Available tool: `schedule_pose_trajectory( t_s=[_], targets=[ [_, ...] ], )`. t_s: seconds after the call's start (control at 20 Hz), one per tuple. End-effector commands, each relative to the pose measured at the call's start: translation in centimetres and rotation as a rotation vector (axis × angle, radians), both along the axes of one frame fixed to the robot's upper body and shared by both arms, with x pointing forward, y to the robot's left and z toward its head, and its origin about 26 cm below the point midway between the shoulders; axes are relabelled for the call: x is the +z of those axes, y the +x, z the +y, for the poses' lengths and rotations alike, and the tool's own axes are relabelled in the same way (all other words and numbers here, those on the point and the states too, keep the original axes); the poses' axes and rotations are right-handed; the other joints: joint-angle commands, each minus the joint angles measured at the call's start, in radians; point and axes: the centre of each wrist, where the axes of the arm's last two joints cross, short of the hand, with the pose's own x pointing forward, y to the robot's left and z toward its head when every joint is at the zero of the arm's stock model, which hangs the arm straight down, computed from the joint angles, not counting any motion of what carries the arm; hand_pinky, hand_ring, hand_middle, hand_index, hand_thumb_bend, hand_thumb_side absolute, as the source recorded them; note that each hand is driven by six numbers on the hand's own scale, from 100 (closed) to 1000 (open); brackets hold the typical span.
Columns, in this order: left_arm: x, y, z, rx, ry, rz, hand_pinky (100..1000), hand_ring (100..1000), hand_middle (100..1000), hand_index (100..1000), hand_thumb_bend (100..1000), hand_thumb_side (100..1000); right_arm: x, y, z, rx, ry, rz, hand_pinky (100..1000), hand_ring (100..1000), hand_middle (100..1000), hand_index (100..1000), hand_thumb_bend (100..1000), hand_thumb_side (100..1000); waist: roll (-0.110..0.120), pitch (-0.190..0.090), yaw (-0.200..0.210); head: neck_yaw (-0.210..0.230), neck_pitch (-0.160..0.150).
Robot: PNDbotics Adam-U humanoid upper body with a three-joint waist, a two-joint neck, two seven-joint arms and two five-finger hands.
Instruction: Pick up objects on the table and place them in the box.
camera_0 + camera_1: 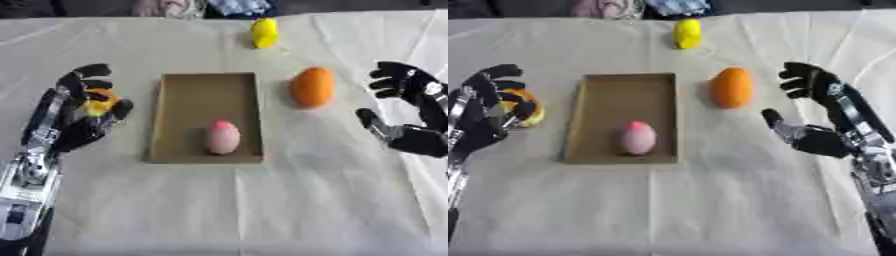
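At nine o'clock of the shallow brown cardboard box (208, 89), the left robot hand (487, 112) hovers open above a small, likely light yellow-orange rounded object (525, 111), best held across its middle.

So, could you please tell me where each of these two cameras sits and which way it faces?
Left eye view: in the robot's head, looking down at the cloth-covered table; left hand open above a yellow-orange object, right hand open.
Right eye view: beside it, the same downward look; both hands show again.
Shared: cardboard box holding a pink egg-shaped object, orange fruit, yellow object.
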Motion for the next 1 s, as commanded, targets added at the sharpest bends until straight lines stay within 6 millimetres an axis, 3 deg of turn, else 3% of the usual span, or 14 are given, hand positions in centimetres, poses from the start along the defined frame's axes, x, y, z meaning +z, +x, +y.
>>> schedule_pose_trajectory(
  t_s=[0.05, 0.7, 0.8, 1.0],
  targets=[
    [0.8, 0.0, 0.1, 0.006, 0.015, -0.028, 691, 752, 773, 848, 687, 507, 1.0, 0.1, -0.1, 0.002, -0.004, -0.03, 740, 772, 780, 897, 345, 228, 0.0, -0.004, 0.0, 0.0, 0.005],
    [1.2, 0.1, 0.7, 0.074, 0.02, -0.026, 680, 744, 765, 841, 667, 495, 1.1, 0.0, -0.3, -0.013, 0.009, -0.036, 736, 763, 774, 896, 337, 227, 0.001, 0.005, -0.006, -0.002, 0.005],
    [2.3, 0.3, 1.4, 0.096, 0.07, -0.047, 687, 750, 771, 845, 657, 487, 1.1, 0.0, -0.3, -0.013, 0.006, -0.035, 737, 762, 773, 896, 337, 227, 0.003, 0.006, -0.009, -0.004, 0.005],
    [6.7, 0.8, 4.1, 0.133, 0.336, -0.086, 718, 760, 785, 851, 642, 491, 0.9, 0.0, -0.5, -0.015, -0.005, -0.025, 736, 760, 772, 896, 337, 228, 0.008, -0.001, -0.015, -0.003, 0.005]
  ],
)
